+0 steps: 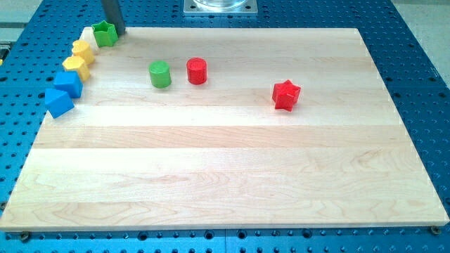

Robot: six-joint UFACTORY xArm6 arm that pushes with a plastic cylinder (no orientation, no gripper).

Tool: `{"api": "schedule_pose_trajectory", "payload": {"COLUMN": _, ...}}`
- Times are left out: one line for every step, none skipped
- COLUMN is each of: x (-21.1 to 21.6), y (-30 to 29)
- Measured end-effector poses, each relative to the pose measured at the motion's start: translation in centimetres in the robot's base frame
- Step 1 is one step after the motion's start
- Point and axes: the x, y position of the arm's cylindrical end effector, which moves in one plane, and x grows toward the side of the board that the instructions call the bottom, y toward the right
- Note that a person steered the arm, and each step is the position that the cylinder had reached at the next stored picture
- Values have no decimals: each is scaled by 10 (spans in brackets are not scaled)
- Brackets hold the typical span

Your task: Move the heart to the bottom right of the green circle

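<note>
Nearest the camera lies the blue perforated table (211, 242), which surrounds the work on every side. On it rests a pale wooden board (225, 176), lying flat and taking up most of the view. A grey metal base (219, 6) sits at the view's top, just beyond the board's far edge.

Blocks, eight in number:
- Red star (286, 95), alone toward the view's right, well apart from the rest.
- Green circle (160, 74), left of centre in the upper part of the board.
- Red cylinder (197, 71), just beside the green circle on its right, with a narrow gap between them.
- Green star (104, 33), at the board's top left corner.
- Two blue blocks along the left edge, the lower (58, 102) touching the upper (68, 83); shapes not resolved.
- Two yellow blocks above them, lower (75, 67) and upper (83, 50), in contact. The upper of these is the heart; the lower is a hexagon. Both stand well to the left of the green circle.

My tip (117, 32) is at the top left corner, just beside the green star on its right; contact cannot be confirmed. The arm ends in a bare rod, so a pincer's state cannot be told.
</note>
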Motion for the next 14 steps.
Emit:
{"api": "schedule_pose_trajectory", "payload": {"x": -1, "y": -70}}
{"api": "schedule_pose_trajectory", "payload": {"x": -1, "y": -76}}
{"api": "schedule_pose_trajectory", "payload": {"x": 47, "y": -73}}
{"api": "schedule_pose_trajectory", "payload": {"x": 101, "y": -67}}
{"api": "schedule_pose_trajectory", "payload": {"x": 125, "y": -11}}
{"api": "schedule_pose_trajectory", "payload": {"x": 125, "y": 3}}
{"api": "schedule_pose_trajectory", "payload": {"x": 116, "y": -19}}
{"api": "schedule_pose_trajectory", "payload": {"x": 98, "y": -24}}
{"api": "schedule_pose_trajectory", "payload": {"x": 77, "y": -21}}
{"api": "schedule_pose_trajectory", "payload": {"x": 68, "y": -16}}
{"api": "schedule_pose_trajectory", "payload": {"x": 66, "y": 25}}
{"api": "schedule_pose_trajectory", "payload": {"x": 77, "y": 84}}
{"api": "schedule_pose_trajectory", "payload": {"x": 49, "y": 96}}
{"api": "schedule_pose_trajectory", "payload": {"x": 43, "y": 114}}
